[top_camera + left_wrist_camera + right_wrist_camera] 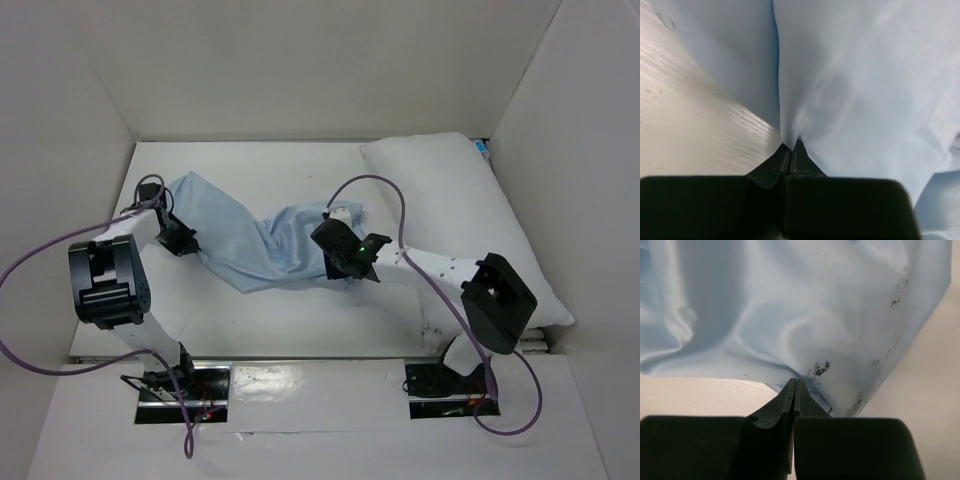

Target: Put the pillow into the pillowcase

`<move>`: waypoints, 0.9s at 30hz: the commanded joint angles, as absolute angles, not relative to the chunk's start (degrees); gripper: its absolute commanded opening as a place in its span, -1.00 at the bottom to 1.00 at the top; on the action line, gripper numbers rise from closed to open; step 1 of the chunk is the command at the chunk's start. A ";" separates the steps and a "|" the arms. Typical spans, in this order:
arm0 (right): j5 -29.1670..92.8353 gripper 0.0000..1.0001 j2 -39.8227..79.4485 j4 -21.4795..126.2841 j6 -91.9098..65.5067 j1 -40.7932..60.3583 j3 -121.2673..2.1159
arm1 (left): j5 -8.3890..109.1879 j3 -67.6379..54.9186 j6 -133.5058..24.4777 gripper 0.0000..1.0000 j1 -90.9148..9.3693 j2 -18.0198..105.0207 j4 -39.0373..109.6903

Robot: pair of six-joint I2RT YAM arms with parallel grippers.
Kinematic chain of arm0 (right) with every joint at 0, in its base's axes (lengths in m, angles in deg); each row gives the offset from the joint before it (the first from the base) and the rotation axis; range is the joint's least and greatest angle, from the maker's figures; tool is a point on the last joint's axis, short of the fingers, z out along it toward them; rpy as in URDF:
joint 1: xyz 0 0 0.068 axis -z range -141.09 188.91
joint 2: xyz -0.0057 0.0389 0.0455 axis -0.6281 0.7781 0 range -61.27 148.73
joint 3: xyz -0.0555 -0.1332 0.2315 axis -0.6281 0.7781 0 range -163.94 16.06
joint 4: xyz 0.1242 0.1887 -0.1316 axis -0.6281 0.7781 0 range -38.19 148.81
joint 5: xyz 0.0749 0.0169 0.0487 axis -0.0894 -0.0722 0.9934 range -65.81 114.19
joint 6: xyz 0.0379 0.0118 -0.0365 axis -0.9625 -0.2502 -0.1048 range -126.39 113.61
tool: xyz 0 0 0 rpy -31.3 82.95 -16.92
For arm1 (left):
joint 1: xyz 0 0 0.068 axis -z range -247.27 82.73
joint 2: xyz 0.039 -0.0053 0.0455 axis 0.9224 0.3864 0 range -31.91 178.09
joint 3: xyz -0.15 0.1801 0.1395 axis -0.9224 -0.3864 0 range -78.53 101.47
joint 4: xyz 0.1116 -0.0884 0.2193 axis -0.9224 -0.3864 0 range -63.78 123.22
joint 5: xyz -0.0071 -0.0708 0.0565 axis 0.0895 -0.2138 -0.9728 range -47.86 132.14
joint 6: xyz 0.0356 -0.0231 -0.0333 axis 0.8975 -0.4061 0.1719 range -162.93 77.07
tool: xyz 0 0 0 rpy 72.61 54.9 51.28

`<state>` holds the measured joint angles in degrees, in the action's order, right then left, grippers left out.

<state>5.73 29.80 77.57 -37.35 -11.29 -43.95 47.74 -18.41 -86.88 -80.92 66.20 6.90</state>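
The left fingers (783,159) and right fingers (786,397) were clenched on opposite ends of the pillowcase (245,240), which lay twisted across the tabletop (300,320) beside the pillow (470,215). Doing this well probably meant pinching single layers, then spreading the mouth pillowward.

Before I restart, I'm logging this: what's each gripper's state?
Left gripper: shut on the pillowcase.
Right gripper: shut on the pillowcase too.

Your limp light blue cloth pillowcase (245,240) lies on the white table (300,330), left of the plump white rectangular pillow (470,210); left gripper (791,148) at the case's left end, right gripper (796,386) at its right end
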 commanded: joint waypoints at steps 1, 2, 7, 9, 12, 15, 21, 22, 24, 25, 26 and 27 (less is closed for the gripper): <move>3.11 -1.00 25.75 79.84 -36.28 -9.96 -46.42 | 47.76 -13.24 -85.57 -1.00 -80.81 61.35 4.75; 3.10 -1.00 25.74 80.37 -35.49 -9.35 -47.13 | 47.76 -12.18 -85.04 -1.00 -80.81 60.56 3.96; 0.37 -1.00 22.94 83.00 -32.94 -6.54 -52.40 | 48.99 -5.51 -83.02 -1.00 -80.81 54.16 -1.22; -0.33 -1.00 21.79 83.71 -31.53 -4.08 -54.60 | 48.99 -3.13 -81.96 -1.00 -80.81 52.65 -2.71; -0.85 -1.00 18.46 85.46 -29.77 -1.79 -57.06 | 47.42 2.14 -81.34 -1.00 -80.81 49.84 -6.49; -1.38 -1.00 13.80 87.40 -28.28 -1.08 -58.47 | 46.88 6.36 -80.82 -1.00 -81.86 47.29 -8.52; -3.05 -1.00 7.56 90.30 -26.08 -0.55 -63.82 | 52.24 14.09 -80.11 -1.00 -81.86 46.13 -7.82; -2.44 -1.00 7.55 90.30 -26.07 -0.55 -65.57 | 53.03 15.15 -80.11 -1.00 -81.86 47.01 -7.82; -0.26 -1.00 8.25 88.99 -25.55 -0.03 -66.12 | 54.96 17.52 -79.59 -1.00 -81.86 50.16 -7.82; 2.28 -1.00 8.86 88.11 -24.94 -0.03 -65.25 | 54.97 19.10 -79.58 -1.00 -81.86 50.79 -7.82; 7.27 -1.00 9.74 86.02 -24.93 -0.90 -64.37 | 54.97 19.12 -79.58 -1.00 -81.86 50.80 -7.82; 9.58 -1.00 11.75 84.52 -24.93 -1.95 -63.23 | 54.97 19.64 -79.58 -1.00 -81.86 51.32 -7.82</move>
<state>1.84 7.79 87.23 -26.75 -0.49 -64.71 52.36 17.52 -80.67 -81.64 49.48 -7.81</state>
